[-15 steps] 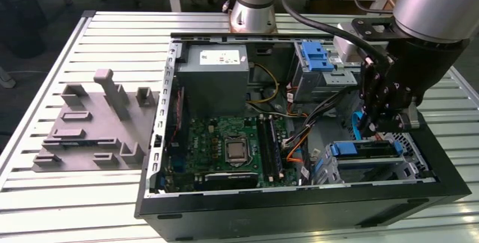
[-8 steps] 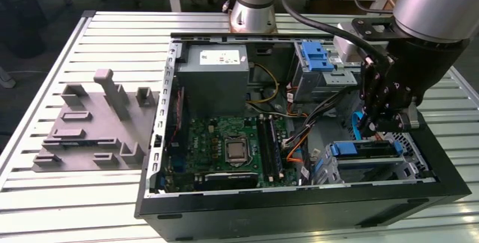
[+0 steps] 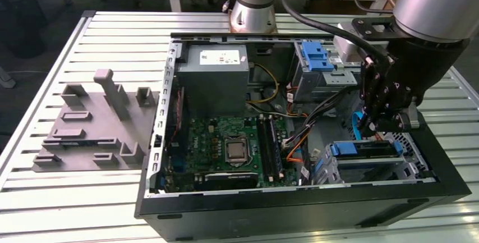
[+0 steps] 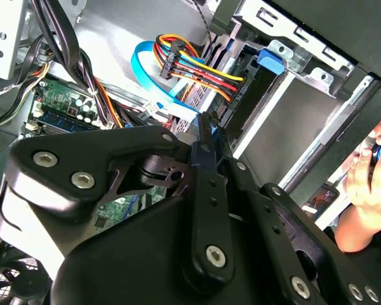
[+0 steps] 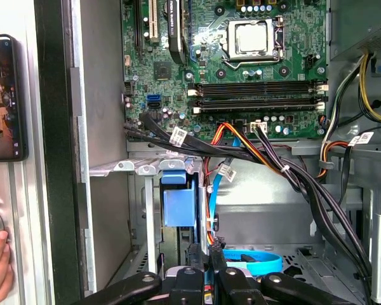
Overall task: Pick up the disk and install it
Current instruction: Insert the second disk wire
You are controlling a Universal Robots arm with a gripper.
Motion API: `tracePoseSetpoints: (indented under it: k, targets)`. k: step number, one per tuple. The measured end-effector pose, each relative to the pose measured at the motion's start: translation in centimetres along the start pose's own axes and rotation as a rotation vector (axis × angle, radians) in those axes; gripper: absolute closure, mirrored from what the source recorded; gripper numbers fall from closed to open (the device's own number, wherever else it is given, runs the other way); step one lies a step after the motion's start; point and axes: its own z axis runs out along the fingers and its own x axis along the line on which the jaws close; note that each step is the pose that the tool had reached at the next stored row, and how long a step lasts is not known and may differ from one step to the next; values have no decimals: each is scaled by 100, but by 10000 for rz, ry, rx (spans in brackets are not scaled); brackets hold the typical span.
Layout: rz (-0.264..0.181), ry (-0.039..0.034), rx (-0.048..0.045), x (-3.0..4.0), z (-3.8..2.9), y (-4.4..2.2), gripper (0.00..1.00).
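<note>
The gripper [image 3: 385, 124] hung inside the open computer case [image 3: 299, 209], just above the drive bay at the exterior view's right; it was almost closed. Just below it, the disk [image 3: 364, 150] sat in that bay, its blue carrier frame showing. In the first wrist view the blue frame [image 5: 178, 204] stood upright in the metal cage, beside bundled cables [image 5: 254, 143] and the green motherboard [image 5: 241, 70]. The case lay on the slatted bench [image 3: 90, 198], near a grey fixture [image 3: 93, 125]. A person's hand [image 4: 368, 184] showed beyond the case.

End effector [image 3: 387, 120] hovers above the disk [image 3: 365, 151] seated in its bay.
</note>
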Motion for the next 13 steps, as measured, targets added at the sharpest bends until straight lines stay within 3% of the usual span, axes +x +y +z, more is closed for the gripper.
tracePoseSetpoints:
  k: [5,6,9,10,12,13]
  targets:
    - [0,0,0,0,-1,0,83]
    - [0,0,0,0,-1,0,77]
    - [1,-1,0,0,-1,0,76]
    - [0,0,0,0,-2,0,67]
    - [0,0,0,0,-2,0,67]
    - [0,0,0,0,-2,0,61]
